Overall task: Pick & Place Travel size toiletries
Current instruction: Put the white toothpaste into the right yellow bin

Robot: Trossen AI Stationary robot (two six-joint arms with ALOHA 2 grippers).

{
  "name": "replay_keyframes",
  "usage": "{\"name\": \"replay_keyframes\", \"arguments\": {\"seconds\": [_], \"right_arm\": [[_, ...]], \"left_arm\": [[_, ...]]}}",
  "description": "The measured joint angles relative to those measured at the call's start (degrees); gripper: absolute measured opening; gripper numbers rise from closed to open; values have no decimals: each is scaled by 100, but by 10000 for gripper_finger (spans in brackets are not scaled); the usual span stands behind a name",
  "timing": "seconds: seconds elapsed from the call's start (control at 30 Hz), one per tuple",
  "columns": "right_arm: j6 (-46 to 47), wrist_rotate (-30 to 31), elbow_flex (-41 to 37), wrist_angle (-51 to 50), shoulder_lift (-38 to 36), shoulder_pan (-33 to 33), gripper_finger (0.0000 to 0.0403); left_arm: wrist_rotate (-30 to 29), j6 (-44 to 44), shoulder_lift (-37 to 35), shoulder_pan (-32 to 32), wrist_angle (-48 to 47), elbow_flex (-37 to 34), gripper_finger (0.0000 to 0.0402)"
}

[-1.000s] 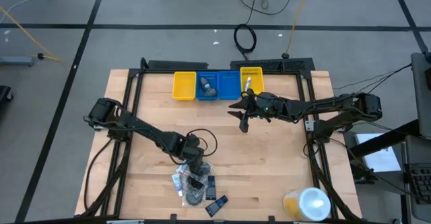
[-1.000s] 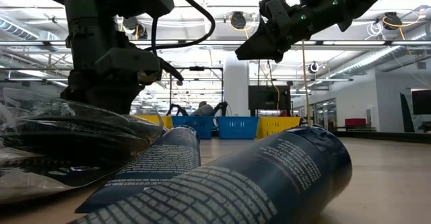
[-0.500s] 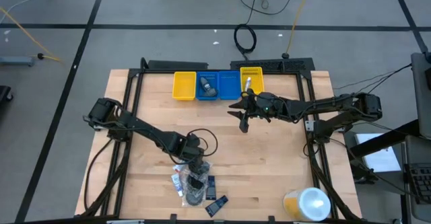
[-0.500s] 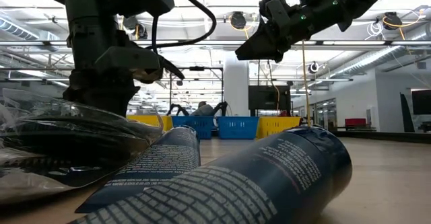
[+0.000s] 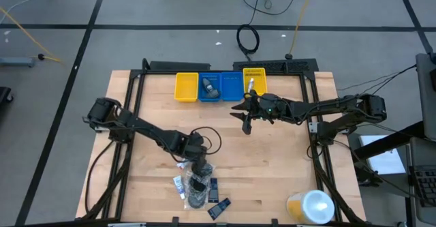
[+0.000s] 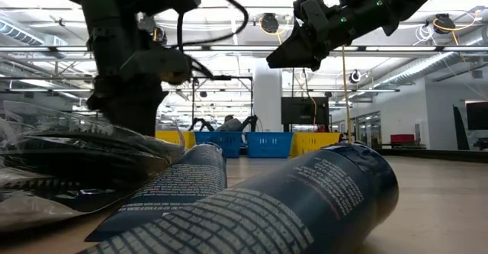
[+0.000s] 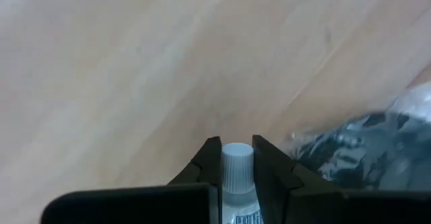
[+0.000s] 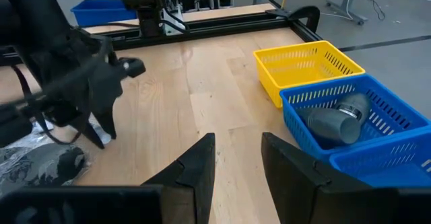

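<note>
The travel size toiletries lie in a pile [image 5: 197,189] near the table's front edge: white-and-blue tubes, dark bottles and black packets, partly on crinkled clear plastic [image 7: 377,143]. My left gripper [image 5: 198,167] stands at the pile's far edge, pointing steeply down, shut on a small white-capped tube [image 7: 237,167]. My right gripper [image 5: 246,123] hovers open in front of the bins, nothing between its fingers [image 8: 202,160]. A grey bottle [image 8: 339,123] lies in a blue bin [image 5: 209,88]. My left gripper pinches the small tube between its two fingers [image 7: 205,167], at the white cap [image 7: 237,158]. The fingers come from above, slanting steeply down, and lie along the tube. Whether the tube is clear of the table I cannot tell.
Yellow and blue bins [image 5: 219,86] stand in a row at the table's far edge. A large yellow container with a white lid [image 5: 311,206] sits at the near right corner. Two big dark tubes [image 6: 305,200] lie close before the low camera. Bare wood spans the middle.
My left gripper has turned a little at the far edge of the pile and has come up slightly. My right gripper has kept still.
</note>
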Motion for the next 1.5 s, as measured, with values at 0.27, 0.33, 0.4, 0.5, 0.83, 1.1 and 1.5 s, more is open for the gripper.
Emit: {"name": "replay_keyframes", "arguments": {"seconds": [0.27,0.33,0.4,0.5,0.83,1.1,1.5], "right_arm": [[0,-3,0,0,0,0,116],[0,-4,0,2,0,0,116],[0,-4,0,2,0,0,116],[2,-8,0,24,0,0,116],[155,-13,0,63,0,0,116],[304,-15,0,304,0,16,116],[103,-7,0,822,2,375,116]], "left_arm": [[-1537,719,-1039,166,218,0,40],[-2027,1118,-1289,161,544,0,40],[-2435,1638,-1497,159,969,0,40],[-2853,2457,-1695,162,1699,0,40],[-3655,5034,-1809,208,4351,0,40],[-3740,5602,-1789,462,5134,0,40],[-3587,6196,-1240,888,6502,0,40]]}}
